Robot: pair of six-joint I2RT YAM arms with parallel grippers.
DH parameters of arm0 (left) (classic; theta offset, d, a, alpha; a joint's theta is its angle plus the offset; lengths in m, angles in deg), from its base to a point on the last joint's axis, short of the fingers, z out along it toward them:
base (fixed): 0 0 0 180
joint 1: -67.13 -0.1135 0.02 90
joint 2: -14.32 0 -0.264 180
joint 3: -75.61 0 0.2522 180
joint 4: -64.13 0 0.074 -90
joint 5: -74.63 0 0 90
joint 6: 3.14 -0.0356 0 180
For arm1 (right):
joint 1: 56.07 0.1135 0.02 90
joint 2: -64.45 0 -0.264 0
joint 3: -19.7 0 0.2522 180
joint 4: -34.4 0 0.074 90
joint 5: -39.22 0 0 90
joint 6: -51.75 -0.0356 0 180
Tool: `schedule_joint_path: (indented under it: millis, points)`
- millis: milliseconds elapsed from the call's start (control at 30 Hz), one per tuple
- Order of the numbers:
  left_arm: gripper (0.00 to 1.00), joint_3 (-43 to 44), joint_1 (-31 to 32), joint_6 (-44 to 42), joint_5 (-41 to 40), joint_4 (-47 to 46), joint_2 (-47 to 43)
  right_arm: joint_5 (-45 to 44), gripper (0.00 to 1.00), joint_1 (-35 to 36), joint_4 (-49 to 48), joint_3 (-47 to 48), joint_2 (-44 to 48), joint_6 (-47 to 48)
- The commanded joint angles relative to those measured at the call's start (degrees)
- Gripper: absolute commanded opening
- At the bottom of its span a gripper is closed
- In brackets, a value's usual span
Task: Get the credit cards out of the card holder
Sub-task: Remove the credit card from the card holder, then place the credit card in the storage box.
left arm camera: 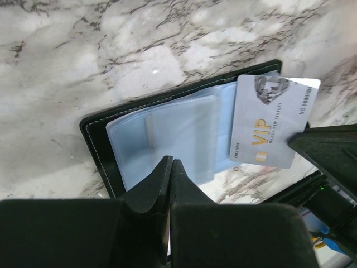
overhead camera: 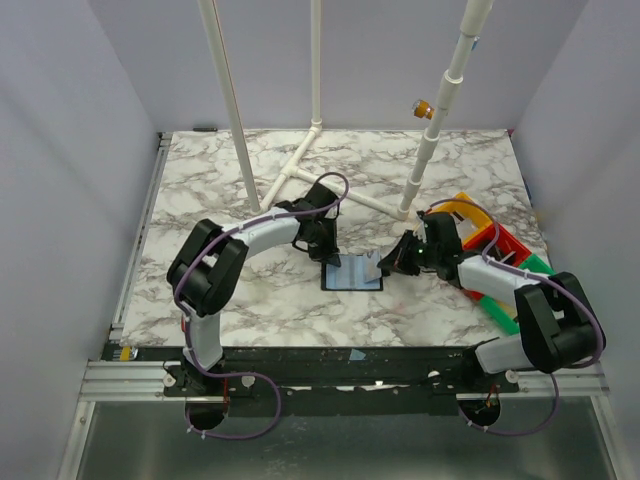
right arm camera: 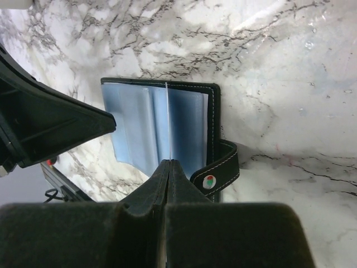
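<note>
Black fingers of the left end effector (left arm camera: 171, 164) cover the near edge of the card holder (left arm camera: 178, 134) in the left wrist view, and contact with it cannot be confirmed; those fingers are pressed together with nothing seen between them. Part of one long edge of the credit card (left arm camera: 273, 123) is hidden behind the right end effector (right arm camera: 167, 164), whose fingers are clamped on it. From the right wrist the card is seen edge-on, as a thin pale line only. In the top view it is hard to make out.

The holder is laid open, face up, on the marble table (overhead camera: 250, 180) between the two arms, its long axis running left to right. The card's long axis is set across that, over the holder's right-hand end.

Pale blue clear sleeves and white stitching are shown inside the holder, with a snap tab (right arm camera: 215, 173) folded out. The card is silver-grey, lettered "VIP" in gold along its length. Coloured bins (overhead camera: 500, 245) are partly covered by the right arm.
</note>
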Motion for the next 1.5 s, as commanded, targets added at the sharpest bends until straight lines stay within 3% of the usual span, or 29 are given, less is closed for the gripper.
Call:
schedule_joint_path:
  millis: [0, 200, 267, 633, 800, 1033, 1467]
  points:
    - [0.00, 3.32, -0.34, -1.45, -2.14, 2.38, -4.30, -0.34, 0.01, -0.24, 3.26, 2.78, 1.96, 1.56]
    - [0.01, 4.39, -0.28, -3.20, -4.41, 4.98, -7.65, 0.03, 0.01, -0.26, 6.41, 4.60, 3.93, 1.58]
    - [0.06, 4.21, -0.31, -3.61, -5.11, 5.66, -8.83, 0.01, 0.01, -0.24, 7.38, 5.07, 4.52, 1.58]
    - [0.93, -0.36, -1.91, -5.81, -5.78, 6.13, -17.93, -2.93, 0.01, -0.32, 13.28, 7.62, 8.70, 1.33]
    - [0.98, -2.47, -2.93, -7.07, -5.18, 6.48, -21.93, -8.13, 0.00, -0.28, 17.74, 8.94, 11.00, 0.42]
    - [0.98, -5.15, -3.57, -8.40, -4.00, 6.48, -26.55, -18.17, 0.01, -0.48, 26.45, 13.10, 12.03, 0.18]
    - [0.98, -10.23, -4.66, -10.27, -1.43, 5.06, -31.85, -37.78, 0.01, -7.38, 39.63, 24.17, 7.58, 1.86]
